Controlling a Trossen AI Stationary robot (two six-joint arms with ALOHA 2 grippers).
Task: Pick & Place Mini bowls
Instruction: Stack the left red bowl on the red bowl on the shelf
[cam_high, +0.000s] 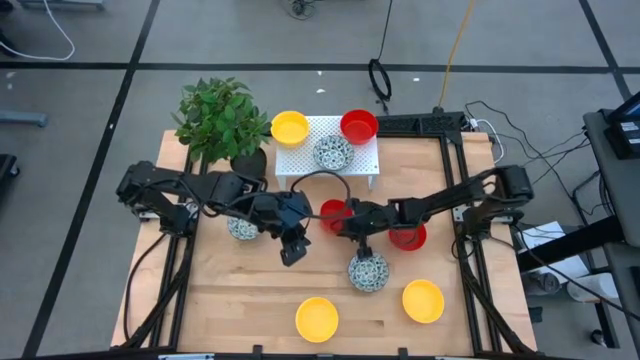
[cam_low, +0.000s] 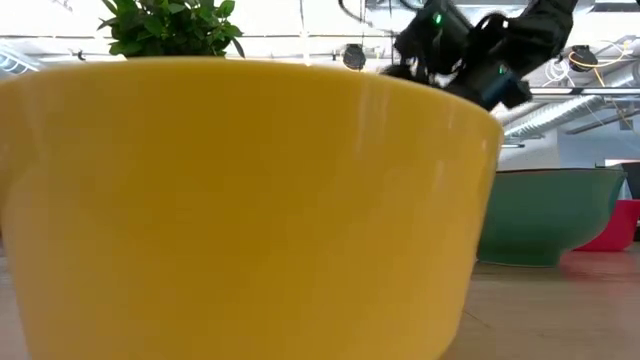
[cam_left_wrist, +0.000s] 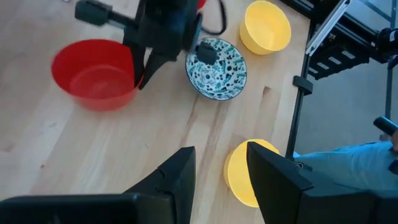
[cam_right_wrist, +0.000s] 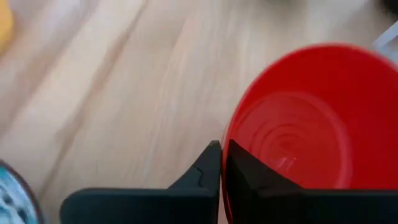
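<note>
While right fingers (cam_right_wrist: 221, 163) pinch the red bowl's (cam_right_wrist: 298, 118) partly-hidden rim, left fingers (cam_left_wrist: 221, 177) seem parted.

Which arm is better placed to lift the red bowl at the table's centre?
The right. Its hand is shut on the red bowl's rim, while the left hand hangs open beside it, holding nothing.
</note>
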